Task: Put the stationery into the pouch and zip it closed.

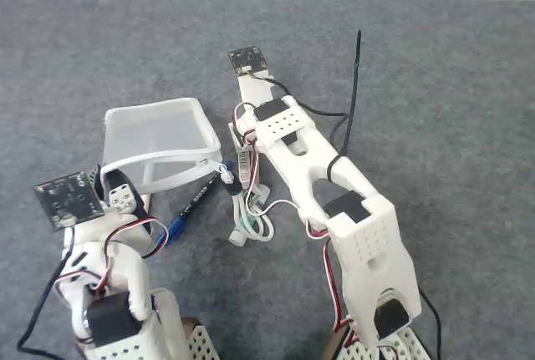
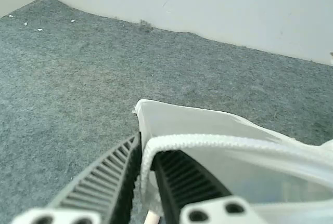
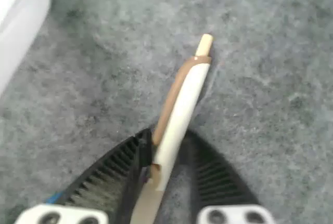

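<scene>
The right jaws clamp a cream pen [image 3: 182,94] low on its barrel (clicker end forward), beside the pouch [image 1: 155,139]. The left jaws pinch the pouch's zipper rim [image 2: 208,142], mouth open. Carry it well past that rim before releasing; a dark pen [image 1: 191,207] lies on the table [image 1: 435,84].

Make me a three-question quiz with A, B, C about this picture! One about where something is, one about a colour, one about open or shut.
1. Where is the black pen?
A) on the grey mat beside the pouch
B) inside the pouch
C) in a gripper

2. What colour is the click pen in the right gripper?
A) red
B) green
C) cream

3. The pouch is:
A) zipped shut
B) open
C) folded flat

Answers:
1 A: it lies on the mat, outside the pouch.
2 C: the body clamped between the fingers is cream.
3 B: its mouth gapes, with the left gripper pinching the rim.
</scene>
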Available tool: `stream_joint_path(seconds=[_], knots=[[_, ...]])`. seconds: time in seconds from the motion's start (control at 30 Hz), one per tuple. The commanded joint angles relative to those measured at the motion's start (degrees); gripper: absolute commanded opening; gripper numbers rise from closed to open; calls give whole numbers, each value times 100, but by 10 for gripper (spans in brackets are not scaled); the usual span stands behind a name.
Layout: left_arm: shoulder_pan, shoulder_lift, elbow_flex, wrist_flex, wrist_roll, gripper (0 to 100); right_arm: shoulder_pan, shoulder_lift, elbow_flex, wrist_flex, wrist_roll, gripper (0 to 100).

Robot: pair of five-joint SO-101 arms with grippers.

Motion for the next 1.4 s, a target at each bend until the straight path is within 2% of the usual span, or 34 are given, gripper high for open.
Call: stream_joint_path(seconds=[0.0, 0.63, 1.13, 1.37], knots=[[-44, -97, -224, 0, 53, 13, 31, -75, -229, 189, -62, 20], [-44, -97, -171, -26, 44, 13, 321, -2185, -211, 2527, -70, 6], [-9, -97, -163, -26, -9, 13, 215, -4101, -202, 4303, -79, 6], [62, -79, -268, -53, -149, 13, -127, -5121, -193, 4875, -79, 6]])
